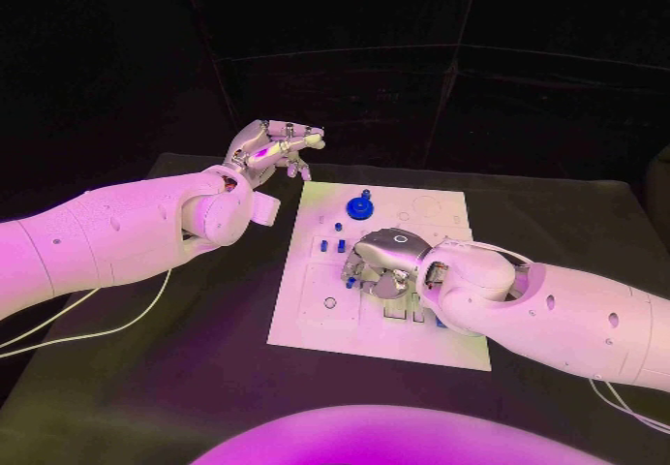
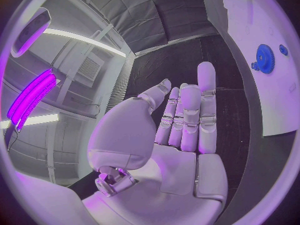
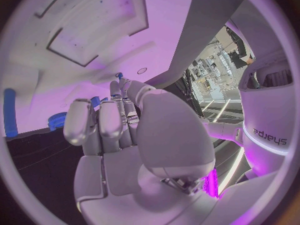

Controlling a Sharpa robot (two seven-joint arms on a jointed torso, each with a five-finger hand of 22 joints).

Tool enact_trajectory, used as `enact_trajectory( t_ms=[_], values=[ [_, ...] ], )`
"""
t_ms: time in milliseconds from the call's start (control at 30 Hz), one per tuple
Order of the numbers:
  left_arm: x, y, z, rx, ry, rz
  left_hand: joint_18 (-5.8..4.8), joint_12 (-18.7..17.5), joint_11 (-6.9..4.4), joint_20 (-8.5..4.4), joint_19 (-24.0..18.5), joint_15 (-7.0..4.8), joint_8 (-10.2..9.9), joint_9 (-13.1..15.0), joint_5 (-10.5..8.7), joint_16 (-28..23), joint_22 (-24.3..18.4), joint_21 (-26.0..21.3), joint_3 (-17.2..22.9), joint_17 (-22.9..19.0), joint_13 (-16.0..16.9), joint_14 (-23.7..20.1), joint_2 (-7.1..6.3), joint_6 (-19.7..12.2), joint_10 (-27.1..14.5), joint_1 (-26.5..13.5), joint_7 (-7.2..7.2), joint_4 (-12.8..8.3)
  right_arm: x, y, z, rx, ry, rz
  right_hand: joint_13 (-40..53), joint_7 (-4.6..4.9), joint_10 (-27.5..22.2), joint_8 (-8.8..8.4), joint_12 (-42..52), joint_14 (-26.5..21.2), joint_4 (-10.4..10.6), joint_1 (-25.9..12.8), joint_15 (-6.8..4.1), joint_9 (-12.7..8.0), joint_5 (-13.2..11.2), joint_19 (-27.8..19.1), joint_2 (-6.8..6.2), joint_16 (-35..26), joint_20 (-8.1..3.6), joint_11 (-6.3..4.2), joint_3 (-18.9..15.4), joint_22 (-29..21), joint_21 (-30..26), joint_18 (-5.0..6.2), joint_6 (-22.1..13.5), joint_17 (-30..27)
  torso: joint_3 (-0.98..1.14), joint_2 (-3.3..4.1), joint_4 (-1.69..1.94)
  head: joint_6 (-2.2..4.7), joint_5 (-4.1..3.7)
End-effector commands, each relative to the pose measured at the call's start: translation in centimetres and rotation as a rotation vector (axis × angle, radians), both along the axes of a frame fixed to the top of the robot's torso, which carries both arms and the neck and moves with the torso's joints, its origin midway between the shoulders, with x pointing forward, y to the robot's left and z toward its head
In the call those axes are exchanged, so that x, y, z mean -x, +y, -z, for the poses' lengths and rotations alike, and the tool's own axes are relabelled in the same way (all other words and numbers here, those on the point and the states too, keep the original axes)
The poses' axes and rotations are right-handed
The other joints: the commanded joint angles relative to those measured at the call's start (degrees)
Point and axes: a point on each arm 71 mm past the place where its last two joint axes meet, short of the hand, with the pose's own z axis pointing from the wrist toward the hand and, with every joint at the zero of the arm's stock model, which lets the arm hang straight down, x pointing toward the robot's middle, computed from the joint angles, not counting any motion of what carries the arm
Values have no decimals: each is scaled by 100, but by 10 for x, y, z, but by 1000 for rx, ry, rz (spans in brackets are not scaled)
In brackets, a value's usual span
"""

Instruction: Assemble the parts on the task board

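A black table (image 1: pixel 167 387) carries the white task board (image 1: pixel 315 320) at its middle. The left hand (image 1: pixel 272 147) hovers off the board's far left corner, fingers apart, holding nothing. A blue gear (image 1: pixel 360 206) sits at the board's far end. The right hand (image 1: pixel 384 260) rests on the board's middle, pinching a small blue part (image 3: pixel 118 75) at its fingertips.

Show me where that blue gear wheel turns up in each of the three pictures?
Head view: the blue gear sits near the far end of the white task board.
Left wrist view: the gear lies on the board beyond the fingertips.
Right wrist view: a blue toothed piece, probably the gear.
Shared landmark: the task board.
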Motion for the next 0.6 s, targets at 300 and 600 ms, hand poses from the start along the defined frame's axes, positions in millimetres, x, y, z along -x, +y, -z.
enact_trajectory(
  t_ms=[300,600],
  values=[
    [0,-1,-1,9,0,12,35,24,-5,3,-34,-4,37,0,15,-22,-6,-21,13,-5,-3,-25,17,30,-31,32,21,-16,-2,1,3,35,-13,1,-10,49,-24,-4,-35,158,-19,-56,-21,5,24,35,12,17,-3,25,24,3,19,-115,-2,-2,2,2,1,-14,9],
    [0,-1,-1,9,2,13,35,24,-5,3,-34,-4,37,0,15,-22,-6,-21,13,-5,-3,-25,17,30,-31,32,21,-16,1,4,7,55,-3,-17,-9,49,-29,-7,-42,155,-25,-87,-18,5,30,28,0,15,1,28,8,-2,17,-114,-6,-12,1,2,-1,-36,23]
  ],
)
